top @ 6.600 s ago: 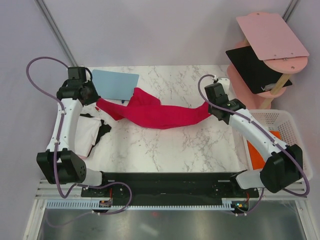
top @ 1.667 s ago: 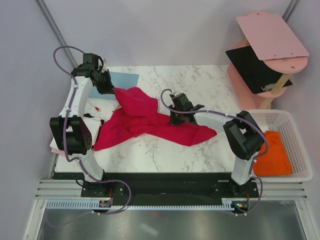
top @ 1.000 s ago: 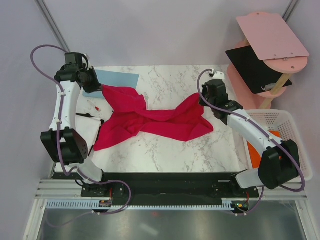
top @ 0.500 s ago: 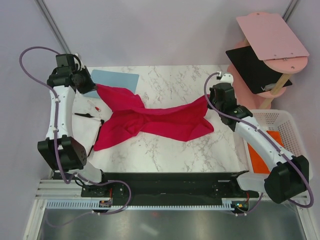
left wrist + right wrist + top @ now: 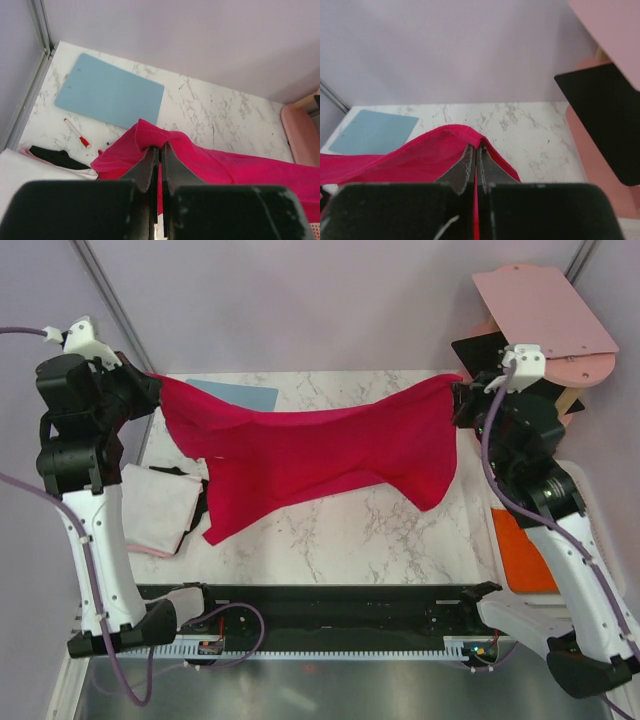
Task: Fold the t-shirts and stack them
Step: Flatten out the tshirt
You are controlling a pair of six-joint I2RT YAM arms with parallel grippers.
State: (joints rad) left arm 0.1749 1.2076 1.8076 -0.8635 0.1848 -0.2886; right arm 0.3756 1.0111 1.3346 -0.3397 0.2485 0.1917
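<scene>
One red shirt (image 5: 310,450), spread above the table (image 5: 400,535), clamped at opposite ends in left jaws and right jaws. Zero folds yet. Needs laying flat, folding, stacking, like the orange shirt (image 5: 520,560).

1. This is a robot test cell in a lab, not a home. A left arm (image 5: 95,530) and a right arm (image 5: 570,540) are bolted to a black base plate (image 5: 340,602) at the marble-patterned table's (image 5: 400,530) near edge.
2. Plain lavender walls (image 5: 300,300) and bare metal frame struts (image 5: 103,290) enclose it.
3. Loose purple cables (image 5: 261,628) trail from the arms.
</scene>
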